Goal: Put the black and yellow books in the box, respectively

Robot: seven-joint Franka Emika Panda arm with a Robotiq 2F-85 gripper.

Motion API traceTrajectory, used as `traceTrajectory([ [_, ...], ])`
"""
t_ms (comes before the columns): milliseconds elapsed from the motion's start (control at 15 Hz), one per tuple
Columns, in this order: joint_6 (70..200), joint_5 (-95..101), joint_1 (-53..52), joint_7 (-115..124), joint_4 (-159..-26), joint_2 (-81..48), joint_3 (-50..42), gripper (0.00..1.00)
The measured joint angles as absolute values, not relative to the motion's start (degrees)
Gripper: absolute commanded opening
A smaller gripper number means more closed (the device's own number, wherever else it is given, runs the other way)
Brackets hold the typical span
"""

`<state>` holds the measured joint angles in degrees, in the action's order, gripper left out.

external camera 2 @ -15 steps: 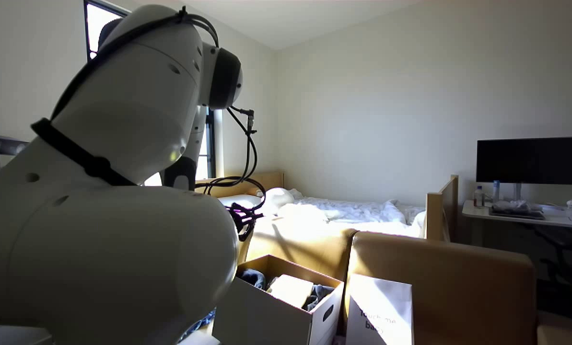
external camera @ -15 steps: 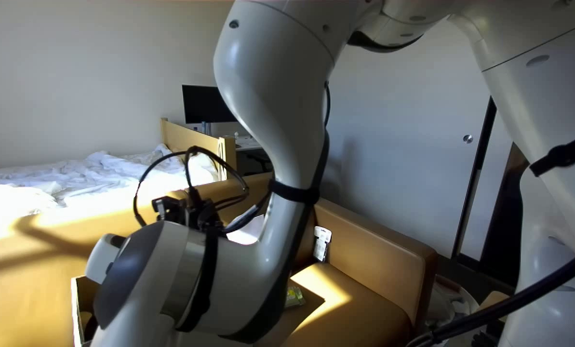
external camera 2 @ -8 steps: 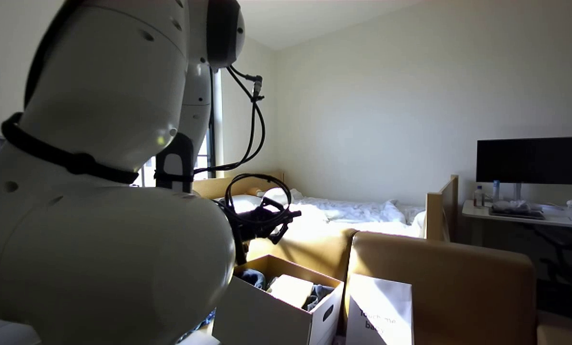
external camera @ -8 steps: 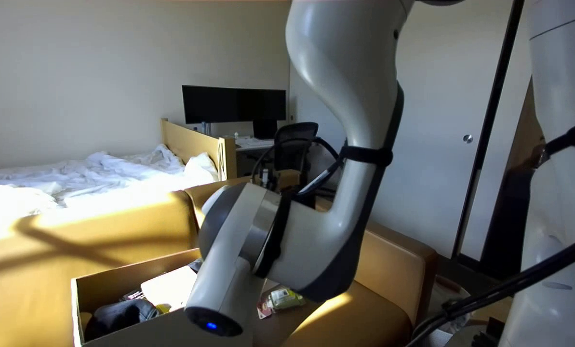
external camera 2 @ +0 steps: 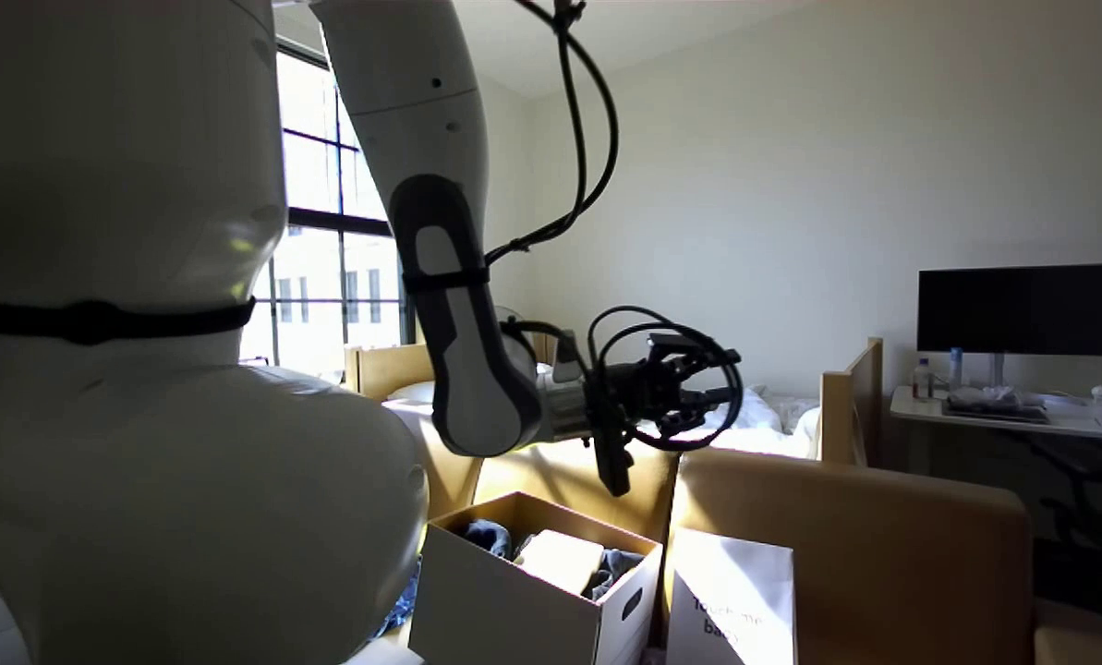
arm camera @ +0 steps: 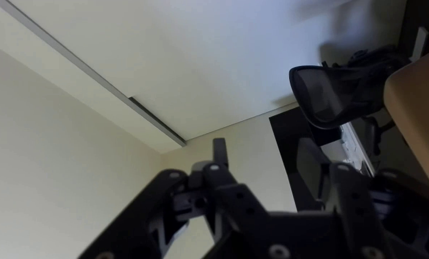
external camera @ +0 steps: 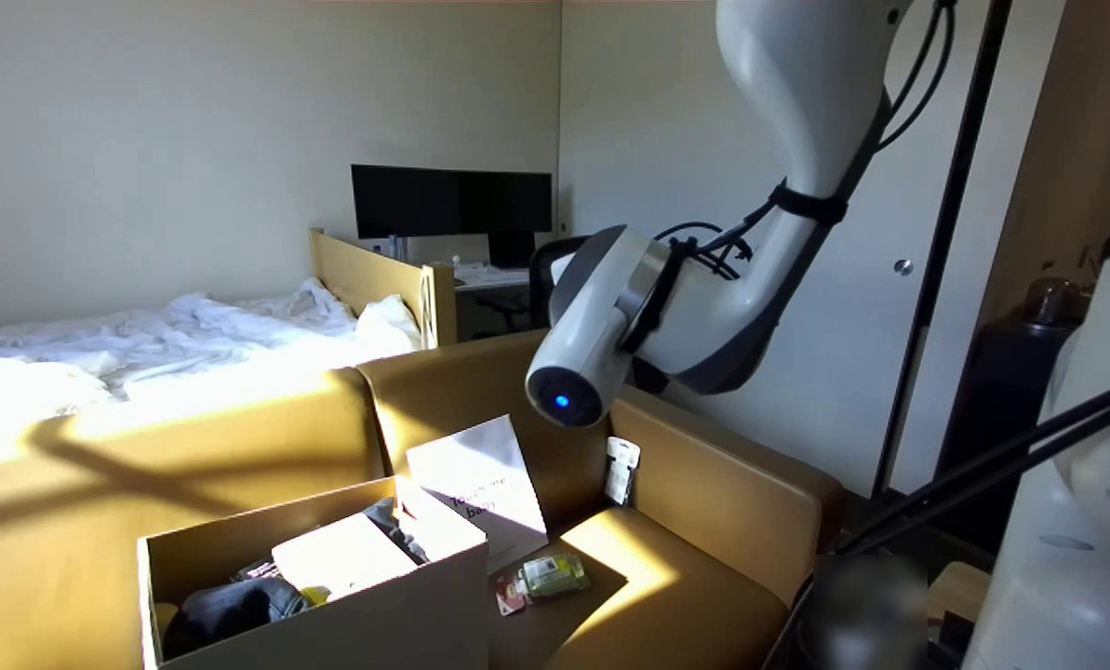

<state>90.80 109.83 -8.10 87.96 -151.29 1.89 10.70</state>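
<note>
The large box stands on the sofa in both exterior views, its white wall facing out. Inside lie dark cloth, a pale flat block and a small yellow patch beside that block. Neither the black book nor the yellow book can be made out for sure; I cannot tell whether the yellow patch belongs to one. My gripper hangs well above the sofa, up and to one side of the box. In the wrist view the gripper is open, with only wall and monitor seen between its fingers.
A pale panel with printed words leans on the sofa back beside the box. On the seat lies a greenish packet; a white packet rests by the sofa arm. An office chair stands beyond.
The arm has swung away from over the box, rising and moving right in both exterior views. The box, the panel and the seat, partly covered before, now show fully in an exterior view.
</note>
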Motion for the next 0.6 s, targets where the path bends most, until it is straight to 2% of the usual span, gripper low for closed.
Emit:
traceTrajectory([
  [133, 99.4, 119.0, -4.1, 93.4, -152.0, 5.1, 4.8, 0.97],
  [400, 120.0, 137.0, 4.2, 105.1, -146.0, 4.8, -7.2, 1.00],
  [600, 132.0, 143.4, 7.5, 110.4, -137.4, -0.1, -11.2, 1.00],
])
